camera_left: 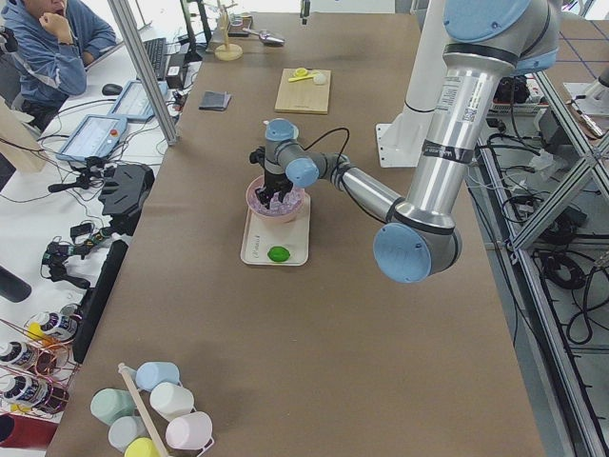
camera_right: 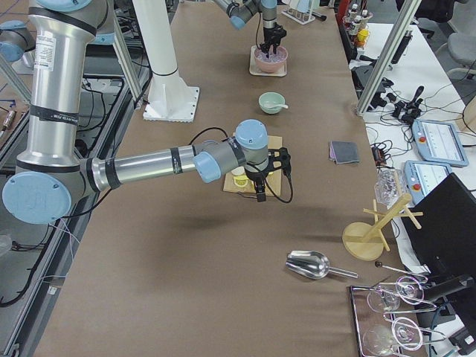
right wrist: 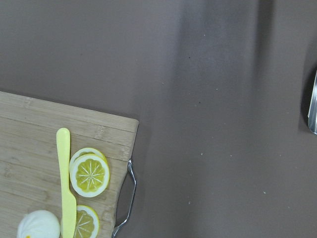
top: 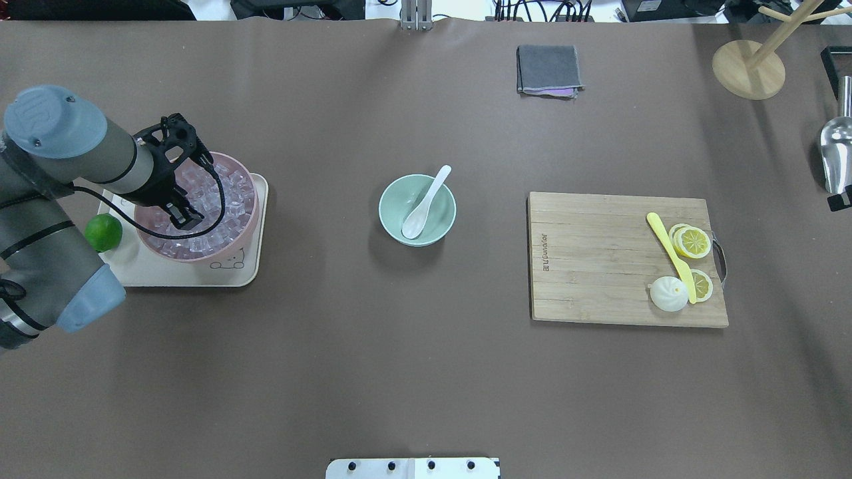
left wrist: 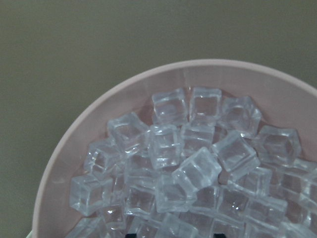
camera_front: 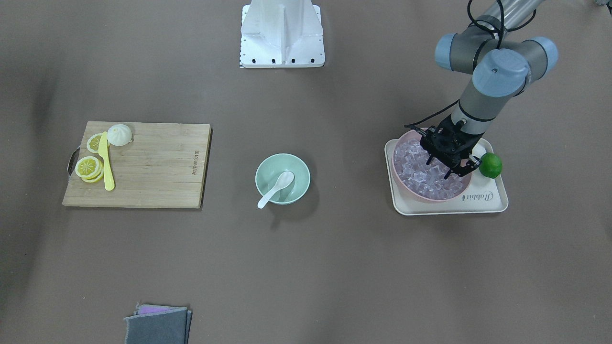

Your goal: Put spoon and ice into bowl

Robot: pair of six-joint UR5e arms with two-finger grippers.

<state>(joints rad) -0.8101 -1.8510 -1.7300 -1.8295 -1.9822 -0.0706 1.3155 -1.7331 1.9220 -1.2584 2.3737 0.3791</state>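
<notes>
**Spoon** (top: 426, 203): white. It is laid in the green bowl (top: 398, 194), with the scoop inside and the handle propped over the rim on the side toward the table's far edge.

**Green bowl:** placed near the middle of the table (top: 426, 372). No cubes are seen in it.

**Ice** (left wrist: 198, 168): clear cubes, heaped in a pink bowl (left wrist: 74, 148). The pink bowl is set on a cream tray (top: 200, 274) near the table's left end.

**Left gripper** (top: 190, 183): positioned over the ice heap, pointing down. The jaws are seen spread apart with nothing clearly between them. Whether the tips touch the cubes cannot be told from the overhead view, as cable and fingers overlap there.

**Lime** (top: 103, 232): green, placed on the tray just beside the pink bowl, on the side nearest the left end.

**Cutting board** (top: 592, 266): wooden, with a metal handle, laid toward the table's right end. On its handle end are a yellow knife (top: 669, 253), lemon slices (top: 692, 241) and a white round bun-like item (top: 667, 294).

**Right gripper** (camera_right: 259, 195): held above the bare table, past the cutting board's handle end, and shown only in the side view. Whether its jaws are parted or closed cannot be told.

**Cloth** (top: 547, 68): grey, folded, placed near the far edge.

**Wooden stand** (top: 748, 68) and **metal scoop** (top: 837, 150): located at the far right corner.
</notes>
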